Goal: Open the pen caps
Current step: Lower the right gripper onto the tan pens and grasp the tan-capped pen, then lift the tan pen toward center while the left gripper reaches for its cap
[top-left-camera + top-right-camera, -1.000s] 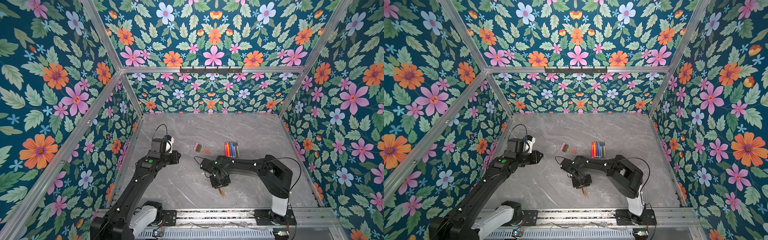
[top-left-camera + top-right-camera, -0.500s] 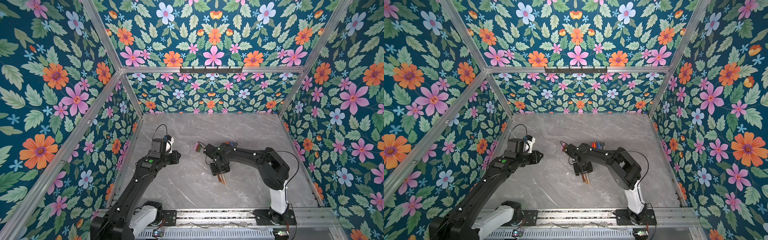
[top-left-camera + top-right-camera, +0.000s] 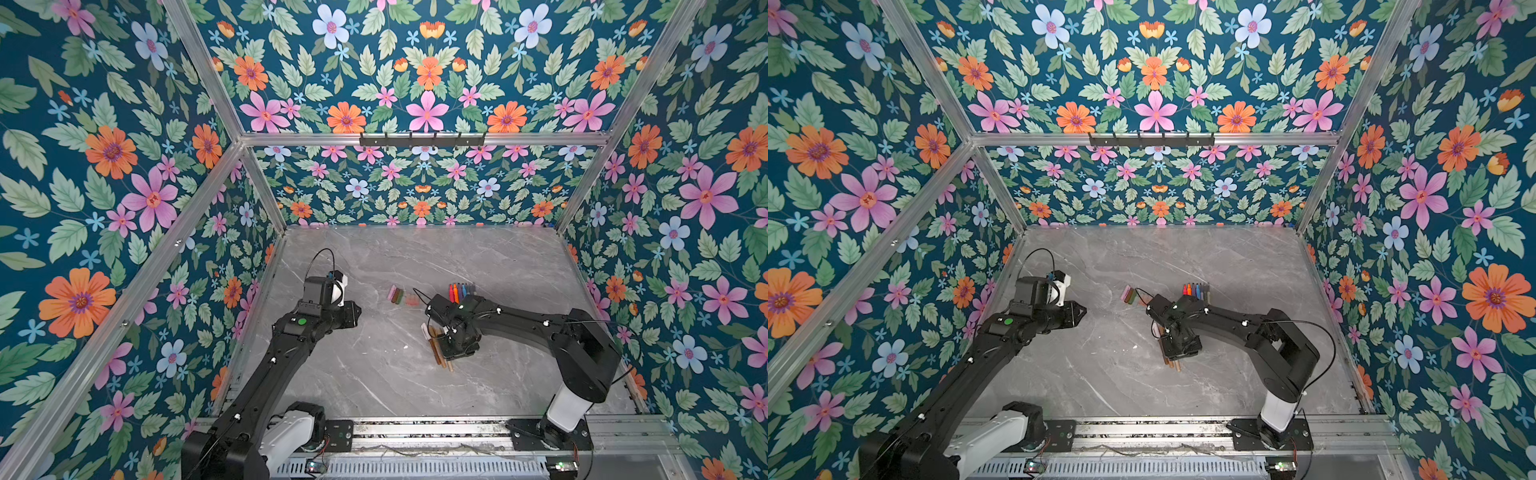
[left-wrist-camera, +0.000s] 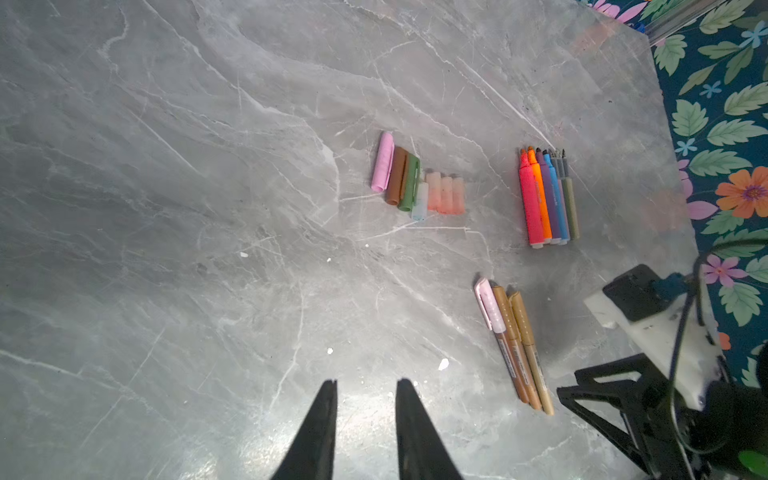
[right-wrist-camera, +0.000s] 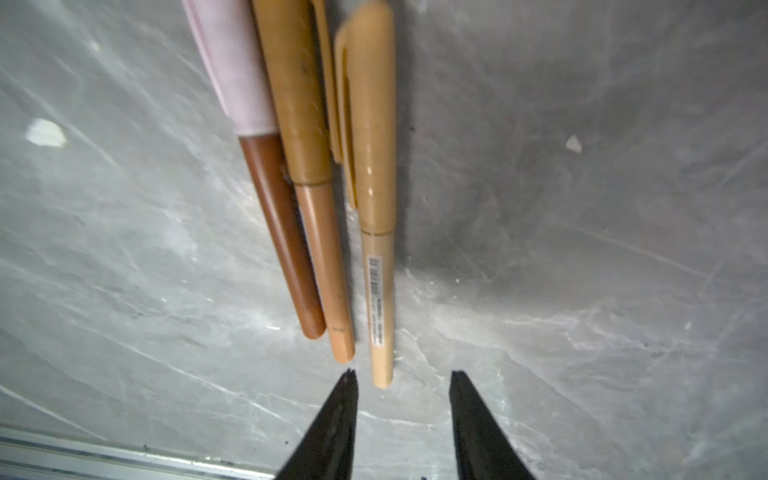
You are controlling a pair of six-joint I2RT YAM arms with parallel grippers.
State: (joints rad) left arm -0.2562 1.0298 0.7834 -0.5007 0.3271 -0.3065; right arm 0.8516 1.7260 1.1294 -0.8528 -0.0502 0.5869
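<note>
Right fingers [image 5: 336,415] hovering released, tips just short of three capped pens [image 5: 318,249].
Left fingers [image 4: 322,419] hanging released, empty; left wrist view alone showing loose caps [image 4: 409,183] clearly.

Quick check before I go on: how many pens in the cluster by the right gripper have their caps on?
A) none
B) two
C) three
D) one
C: the right wrist view shows three capped pens lying side by side just ahead of the right gripper, one with a pink cap and two with tan-gold caps.
</note>
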